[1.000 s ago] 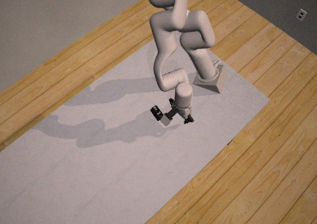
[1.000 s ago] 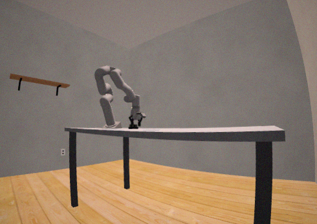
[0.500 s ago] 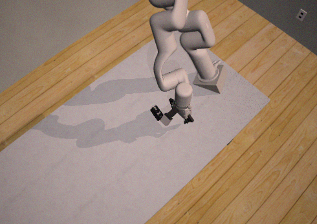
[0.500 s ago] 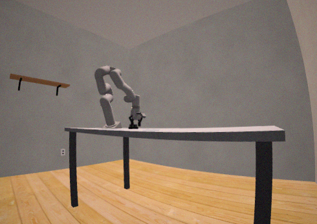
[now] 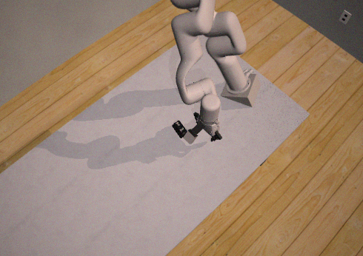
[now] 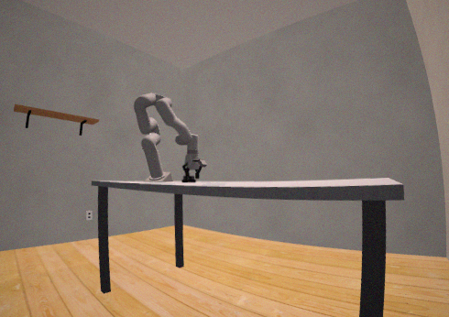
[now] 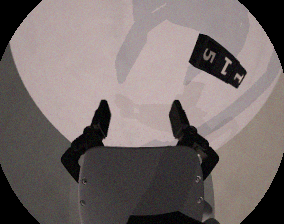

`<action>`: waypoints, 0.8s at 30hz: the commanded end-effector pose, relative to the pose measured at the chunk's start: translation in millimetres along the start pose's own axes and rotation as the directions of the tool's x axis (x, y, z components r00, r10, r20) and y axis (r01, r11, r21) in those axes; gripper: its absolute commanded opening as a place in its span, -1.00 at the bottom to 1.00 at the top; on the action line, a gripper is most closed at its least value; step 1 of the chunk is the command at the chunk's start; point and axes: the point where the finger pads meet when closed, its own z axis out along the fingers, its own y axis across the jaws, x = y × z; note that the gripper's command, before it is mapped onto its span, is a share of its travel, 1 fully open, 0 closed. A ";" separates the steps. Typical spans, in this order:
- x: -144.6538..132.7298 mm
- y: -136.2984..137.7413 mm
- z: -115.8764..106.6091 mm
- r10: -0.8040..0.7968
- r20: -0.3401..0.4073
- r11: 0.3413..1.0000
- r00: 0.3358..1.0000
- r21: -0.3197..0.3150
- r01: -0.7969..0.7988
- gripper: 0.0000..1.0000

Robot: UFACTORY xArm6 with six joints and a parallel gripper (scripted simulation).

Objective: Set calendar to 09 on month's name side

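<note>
While jaws gape, calendar (image 5: 179, 129) (image 6: 188, 179) (image 7: 217, 61) outside, apart.

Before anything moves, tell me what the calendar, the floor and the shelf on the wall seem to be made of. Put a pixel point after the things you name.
Calendar (image 5: 179, 129) (image 7: 216, 61): perhaps painted wood or plastic, matte black; no shine shows around its pale digits.
Floor (image 5: 315, 176) (image 6: 220, 273): light wood, low sheen, with grain and plank seams.
Shelf (image 6: 55, 114): probably brown wood, judging by colour alone, on black, possibly metal brackets.
</note>
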 end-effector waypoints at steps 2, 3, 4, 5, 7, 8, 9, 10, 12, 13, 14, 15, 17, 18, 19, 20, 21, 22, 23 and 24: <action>1.1 -0.5 -5.3 0.001 -0.002 1.000 1.000 0.002 -0.001 1.00; 1.1 -0.5 -7.8 0.001 -0.003 1.000 1.000 0.002 -0.001 1.00; 1.1 -0.5 -10.8 0.001 -0.002 1.000 1.000 0.002 -0.001 1.00; 1.1 -0.5 -14.2 0.001 -0.002 1.000 1.000 0.002 -0.001 1.00; 1.1 -0.5 -17.8 0.001 -0.003 1.000 1.000 0.002 -0.001 1.00; 1.1 -0.5 -17.8 0.001 -0.003 1.000 1.000 0.002 -0.001 1.00; 1.1 -0.5 -21.4 0.001 -0.003 1.000 1.000 0.002 -0.001 1.00; 1.1 -0.5 -24.7 0.001 -0.002 1.000 1.000 0.002 -0.001 1.00; 1.1 -0.5 -30.2 0.001 -0.003 1.000 1.000 0.002 -0.001 1.00; 1.1 -0.5 -31.9 0.001 -0.003 1.000 1.000 0.002 -0.001 1.00; 1.1 -0.5 -32.9 0.001 -0.002 1.000 1.000 0.002 -0.001 1.00; 1.0 -0.5 -33.4 0.001 -0.002 1.000 1.000 0.002 -0.001 1.00; 1.1 -0.4 -33.4 -0.001 -0.002 1.000 1.000 0.002 0.001 1.00; 1.2 -0.2 -33.4 -0.008 -0.002 1.000 1.000 0.002 0.008 1.00; 1.6 0.3 -33.4 -0.025 -0.003 1.000 1.000 0.002 0.025 1.00; 2.2 1.0 -33.4 -0.050 -0.003 0.999 0.999 0.002 0.050 1.00; 2.9 1.9 -33.4 -0.081 -0.003 0.997 0.997 0.002 0.081 1.00; 3.7 2.8 -33.4 -0.115 -0.003 0.993 0.993 0.002 0.115 1.00; 7.7 7.8 -33.4 -0.130 -0.003 0.992 0.992 0.001 0.130 1.00; 7.7 7.8 -33.4 -0.130 -0.003 0.992 0.992 0.001 0.130 1.00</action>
